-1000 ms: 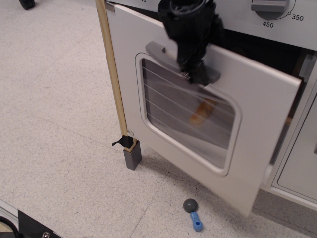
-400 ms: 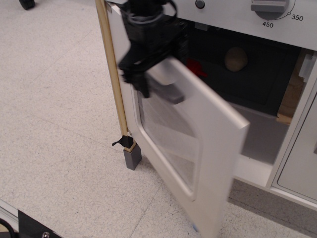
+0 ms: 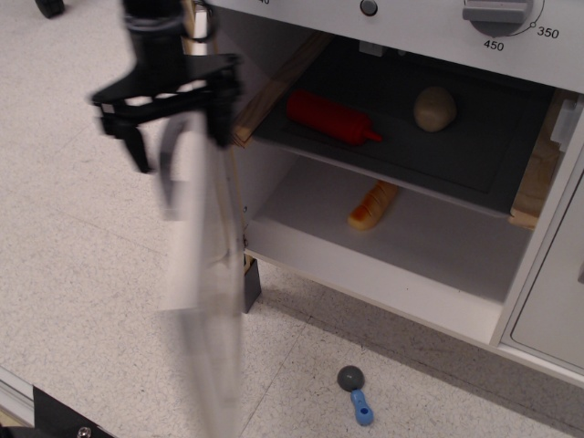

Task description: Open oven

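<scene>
Gripper: gripper point(image 3: 178, 123) spread wide, straddling the grey bar handle point(image 3: 166, 173) — contact blurred, cannot tell.
Oven: oven point(image 3: 401, 228) fills upper right; door point(image 3: 205, 292) swung edge-on at its left.
Progress: cavity exposed — opening looks essentially done.
Inside: red bottle point(image 3: 333, 119), round ball point(image 3: 435, 108) on upper shelf.

The oven point(image 3: 401, 265) stands open, its door point(image 3: 203, 274) swung wide to about nine o'clock and seen nearly edge-on and blurred, with the black gripper point(image 3: 178, 123) at the door's top edge, fingers spread either side of the grey handle point(image 3: 167, 173). Inside, a red bottle point(image 3: 330, 117) and a tan ball point(image 3: 435, 108) lie on the dark upper shelf point(image 3: 401, 146), and an orange bread roll point(image 3: 372, 205) lies on the white oven floor below. At five o'clock a small blue-and-grey toy point(image 3: 355, 392) lies on the speckled floor point(image 3: 73, 228), and the grey dial point(image 3: 497, 11) sits at one o'clock.
</scene>
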Controlling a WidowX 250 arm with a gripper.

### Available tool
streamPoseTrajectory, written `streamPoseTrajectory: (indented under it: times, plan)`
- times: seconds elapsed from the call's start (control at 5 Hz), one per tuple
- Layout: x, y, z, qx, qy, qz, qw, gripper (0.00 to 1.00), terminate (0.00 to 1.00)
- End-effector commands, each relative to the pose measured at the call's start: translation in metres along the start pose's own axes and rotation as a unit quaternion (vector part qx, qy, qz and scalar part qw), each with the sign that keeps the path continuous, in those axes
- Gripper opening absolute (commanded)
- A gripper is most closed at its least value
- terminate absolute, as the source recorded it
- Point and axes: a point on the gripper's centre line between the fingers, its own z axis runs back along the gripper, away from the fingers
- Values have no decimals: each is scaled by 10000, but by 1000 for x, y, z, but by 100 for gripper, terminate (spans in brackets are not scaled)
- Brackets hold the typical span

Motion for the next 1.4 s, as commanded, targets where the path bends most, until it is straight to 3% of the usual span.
streamPoseTrajectory:
  times: [0.0, 0.2, 0.4, 0.6, 0.8, 1.2]
  plan:
    - [52, 25, 9, 261, -88, -769, 9967, 100, 0]
    - [57, 21, 22, 129, 18, -739, 9972, 100, 0]
    - [54, 7, 49, -125, 2, -448, 9989, 100, 0]
    - [40, -8, 78, -318, -19, -372, 9988, 100, 0]
    - [25, -17, 88, -487, 32, -201, 9986, 100, 0]
    - [-3, -34, 44, -129, 42, 238, 9996, 100, 0]
